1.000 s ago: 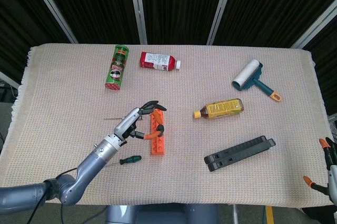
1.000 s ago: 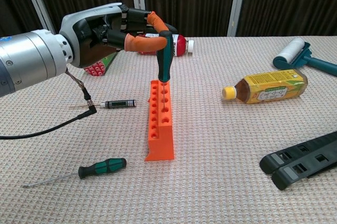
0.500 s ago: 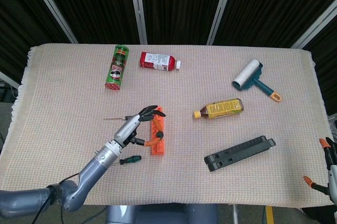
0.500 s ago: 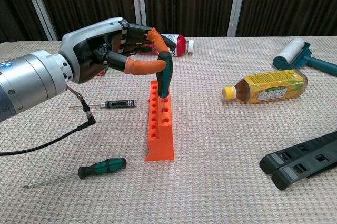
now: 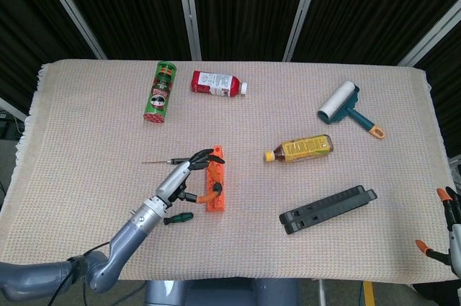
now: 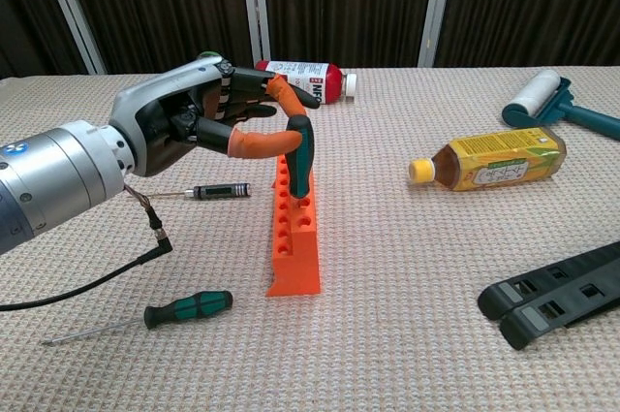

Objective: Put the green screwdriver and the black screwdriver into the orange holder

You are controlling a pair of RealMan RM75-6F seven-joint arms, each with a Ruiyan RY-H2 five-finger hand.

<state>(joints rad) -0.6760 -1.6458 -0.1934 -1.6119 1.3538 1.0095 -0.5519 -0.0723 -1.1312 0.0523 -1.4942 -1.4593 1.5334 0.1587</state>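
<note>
The orange holder (image 6: 295, 233) lies mid-table, also seen in the head view (image 5: 217, 192). A green-and-black screwdriver (image 6: 299, 155) stands upright in one of its near holes. My left hand (image 6: 199, 121) pinches its handle between thumb and a finger; in the head view the left hand (image 5: 184, 180) sits just left of the holder. The black screwdriver (image 6: 219, 191) lies flat left of the holder. A second green screwdriver (image 6: 189, 308) lies near the front edge, also seen from above (image 5: 178, 217). My right hand (image 5: 449, 228) shows at the lower right frame edge, fingers apart and holding nothing.
A yellow tea bottle (image 5: 301, 149) lies right of the holder, with a black folded tool (image 5: 328, 209) in front of it. A lint roller (image 5: 346, 106) is at the far right. A green can (image 5: 160, 91) and a red bottle (image 5: 216, 83) lie at the back.
My left hand has come down with the green screwdriver, whose shaft has sunk deeper into the holder's hole. The other objects and the right hand have not moved.
</note>
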